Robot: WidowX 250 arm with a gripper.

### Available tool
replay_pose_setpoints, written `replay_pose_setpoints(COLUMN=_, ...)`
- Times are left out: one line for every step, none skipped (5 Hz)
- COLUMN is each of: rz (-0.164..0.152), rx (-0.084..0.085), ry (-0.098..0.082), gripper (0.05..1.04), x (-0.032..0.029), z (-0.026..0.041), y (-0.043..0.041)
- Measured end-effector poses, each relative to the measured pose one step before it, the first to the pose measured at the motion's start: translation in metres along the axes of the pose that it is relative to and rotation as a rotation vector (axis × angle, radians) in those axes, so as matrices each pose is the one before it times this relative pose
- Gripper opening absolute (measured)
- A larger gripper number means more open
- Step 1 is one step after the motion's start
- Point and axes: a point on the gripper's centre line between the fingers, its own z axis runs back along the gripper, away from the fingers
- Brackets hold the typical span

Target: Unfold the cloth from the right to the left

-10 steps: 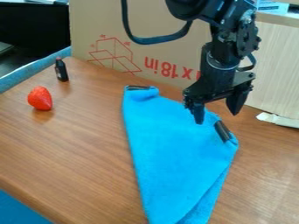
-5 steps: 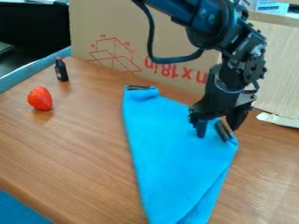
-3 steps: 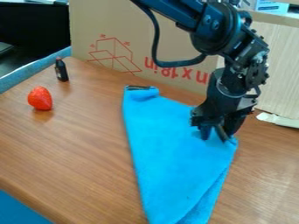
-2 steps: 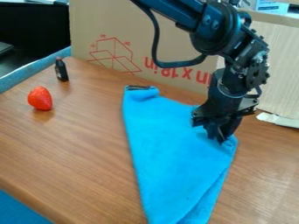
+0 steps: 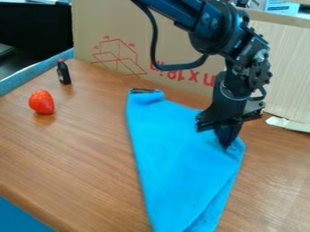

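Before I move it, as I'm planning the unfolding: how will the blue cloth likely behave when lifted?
The blue cloth will probably be floppy, as it puckers softly where the gripper pinches its right corner. The far-left corner may hang or drag a little, since a dark piece sits on it.

A blue cloth is pinched near its right corner by a black gripper, right of center; 1 strawberry and 1 small dark bottle are seen toward the upper left.

Soft matt blue cloth lies on smooth, glossy wood-grain table.
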Motion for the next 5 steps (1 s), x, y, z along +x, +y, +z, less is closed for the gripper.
replay_pose_setpoints(rz=0.0170, rx=-0.0477, ry=0.0168, gripper=0.051, x=0.01159, z=0.01112, y=0.00847)
replay_pose_setpoints(rz=0.0179, rx=-0.0515, ry=0.0167, gripper=0.051, x=0.01092, z=0.00999, y=0.01524)
replay_pose_setpoints(rz=0.0004, rx=-0.0488, ry=0.0137, gripper=0.051, x=0.00618, z=0.00928, y=0.01528)
replay_pose_setpoints(rz=0.0058, rx=-0.0383, ry=0.0085, gripper=0.051, x=0.01003, z=0.01103, y=0.01712)
replay_pose_setpoints(rz=0.0165, rx=-0.0232, ry=0.0180, gripper=0.051, x=0.01515, z=0.00687, y=0.02819)
